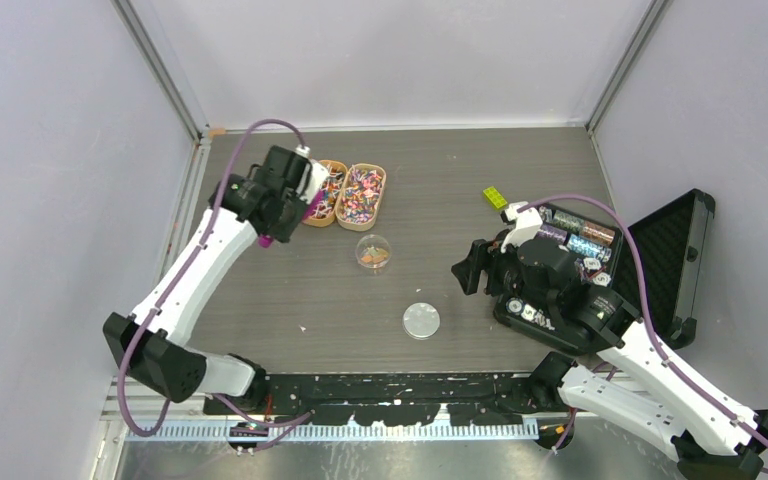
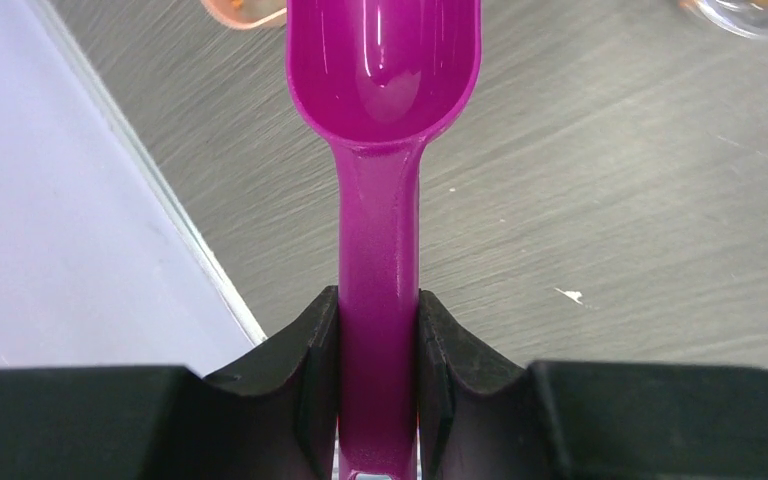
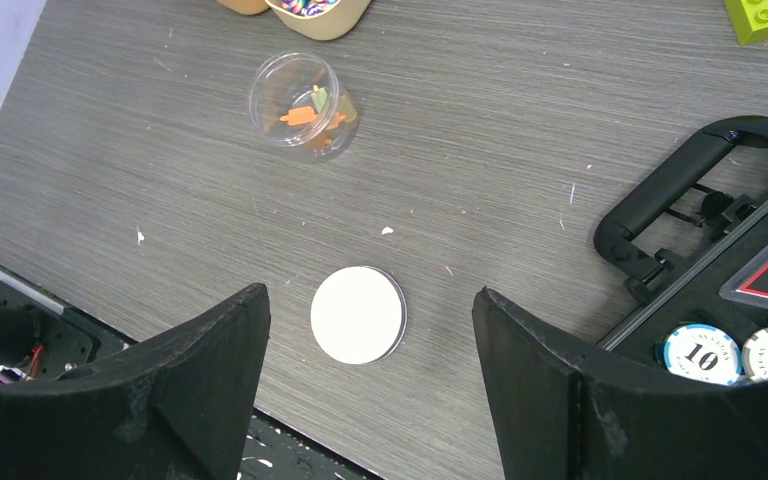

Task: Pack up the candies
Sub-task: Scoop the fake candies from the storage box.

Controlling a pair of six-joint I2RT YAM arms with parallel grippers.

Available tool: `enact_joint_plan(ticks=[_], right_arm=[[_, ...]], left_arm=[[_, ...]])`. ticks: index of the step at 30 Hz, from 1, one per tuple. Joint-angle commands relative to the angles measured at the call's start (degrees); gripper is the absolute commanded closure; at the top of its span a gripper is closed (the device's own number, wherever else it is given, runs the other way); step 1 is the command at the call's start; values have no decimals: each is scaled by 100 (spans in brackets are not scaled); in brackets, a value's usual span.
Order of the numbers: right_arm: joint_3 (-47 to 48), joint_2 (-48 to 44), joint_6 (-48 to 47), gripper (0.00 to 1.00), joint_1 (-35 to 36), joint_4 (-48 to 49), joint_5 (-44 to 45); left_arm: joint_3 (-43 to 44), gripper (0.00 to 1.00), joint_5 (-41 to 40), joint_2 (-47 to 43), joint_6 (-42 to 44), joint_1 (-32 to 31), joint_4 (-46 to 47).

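Observation:
The candies [image 1: 360,190] are in three tan oval bowls [image 1: 381,196] at the back left of the table; the leftmost bowl's rim [image 2: 243,14] peeks in at the top of the left wrist view. A few orange candies [image 3: 303,115] lie in a clear round jar [image 1: 372,252] at mid-table, which stands upright without its lid. Its white lid [image 3: 357,314] lies flat nearer the front. My left gripper [image 2: 380,312] is shut on the handle of an empty magenta scoop [image 2: 383,70], held near the bowls. My right gripper [image 3: 368,295] hangs open to the right of the lid.
An open black case [image 1: 675,262] with poker chips [image 3: 701,352] sits at the right, under my right arm. A yellow-green toy brick [image 1: 495,198] lies behind it. The enclosure's left wall [image 2: 50,200] stands close beside the scoop.

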Motion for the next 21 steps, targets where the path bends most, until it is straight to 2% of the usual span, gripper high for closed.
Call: enact_joint_plan(ticks=[1,9,17,21], right_arm=[[49,-29,35,22,-2,279,-80],[-43,68,-33,22,-3,304,-69],[47,223,-37,22,2,288,-238],[43,324,-68,22,4,330,-277]], left_arm=[[43,100,248,-131,-14,860,511],[581,100,135,512,107,1721,36],[1074,100,474,1293,79,2036,-348],[1754,100,328,1922,44,2166,-770]])
